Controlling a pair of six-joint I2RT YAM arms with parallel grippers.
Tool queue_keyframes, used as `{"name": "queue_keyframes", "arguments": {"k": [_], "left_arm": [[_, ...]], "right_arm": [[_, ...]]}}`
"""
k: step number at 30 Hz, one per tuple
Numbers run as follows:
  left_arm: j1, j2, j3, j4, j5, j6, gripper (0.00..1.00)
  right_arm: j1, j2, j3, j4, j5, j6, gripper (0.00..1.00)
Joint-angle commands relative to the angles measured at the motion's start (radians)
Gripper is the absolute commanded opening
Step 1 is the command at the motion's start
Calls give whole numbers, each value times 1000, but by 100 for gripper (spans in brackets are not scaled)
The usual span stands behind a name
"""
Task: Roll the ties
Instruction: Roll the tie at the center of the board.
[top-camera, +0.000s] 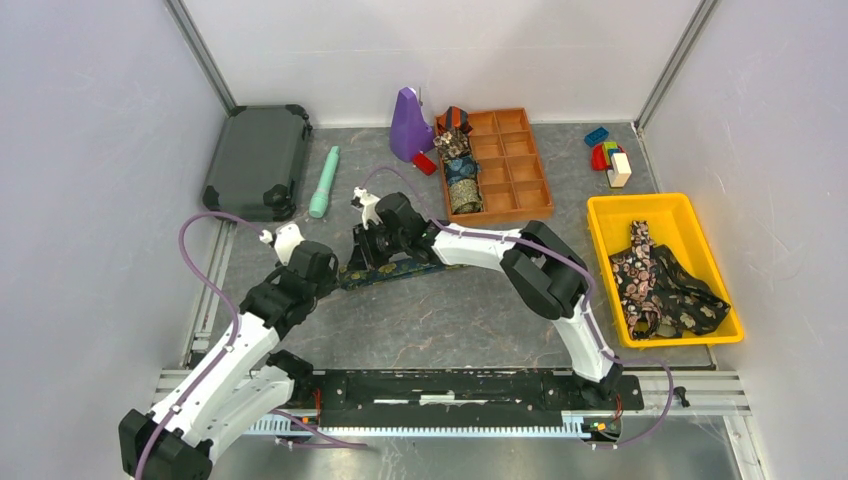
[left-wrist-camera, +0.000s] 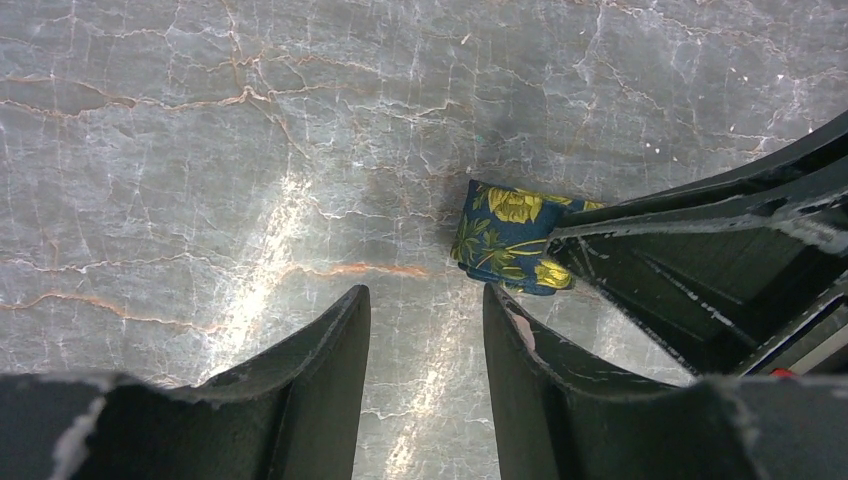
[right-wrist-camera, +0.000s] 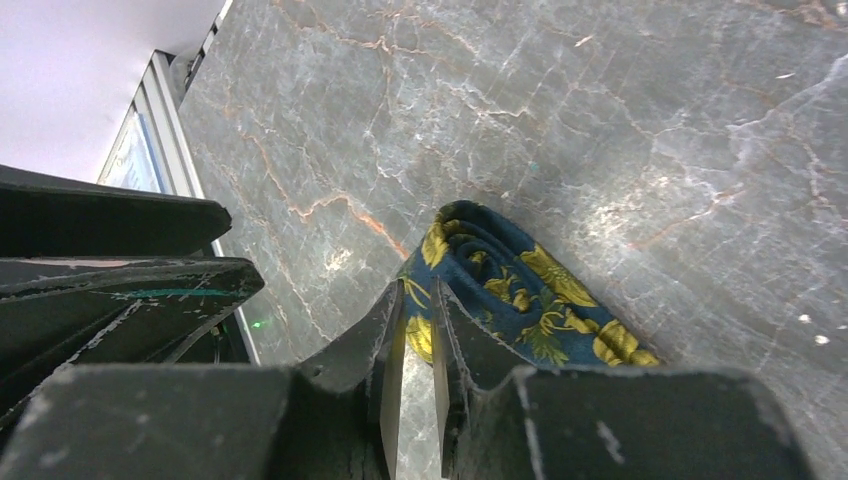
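Observation:
A navy-gold floral tie (top-camera: 400, 270) lies on the grey table between the two grippers, its left end folded into a small roll. My right gripper (right-wrist-camera: 419, 290) is above that rolled end (right-wrist-camera: 520, 290), its jaws almost closed and empty. My left gripper (left-wrist-camera: 425, 295) is part open and empty above the table, with the tie end (left-wrist-camera: 505, 235) slightly ahead to its right. The right gripper's fingers (left-wrist-camera: 700, 260) hold nothing. Rolled ties (top-camera: 462, 170) sit in the orange tray. Loose dark ties (top-camera: 660, 285) lie in the yellow bin.
The orange compartment tray (top-camera: 515, 165) stands at the back centre with a purple object (top-camera: 408, 125) beside it. A mint-green stick (top-camera: 324, 182) and a dark case (top-camera: 255, 160) lie back left. Toy blocks (top-camera: 610, 160) sit behind the yellow bin (top-camera: 610, 215).

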Motion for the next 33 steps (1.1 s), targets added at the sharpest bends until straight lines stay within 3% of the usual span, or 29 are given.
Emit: {"name": "queue_keyframes", "arguments": {"k": [1, 10, 17, 33], "left_arm": [[11, 1, -13, 53, -26, 14, 52], [29, 23, -54, 129, 21, 32, 53], [35, 28, -79, 163, 37, 38, 53], [133, 27, -241, 457, 305, 64, 75]], "right_arm": [[-26, 4, -6, 28, 13, -18, 21], [-42, -14, -82, 86, -17, -17, 20], [-43, -17, -45, 62, -20, -45, 22], [-47, -10, -108, 120, -45, -70, 20]]}}
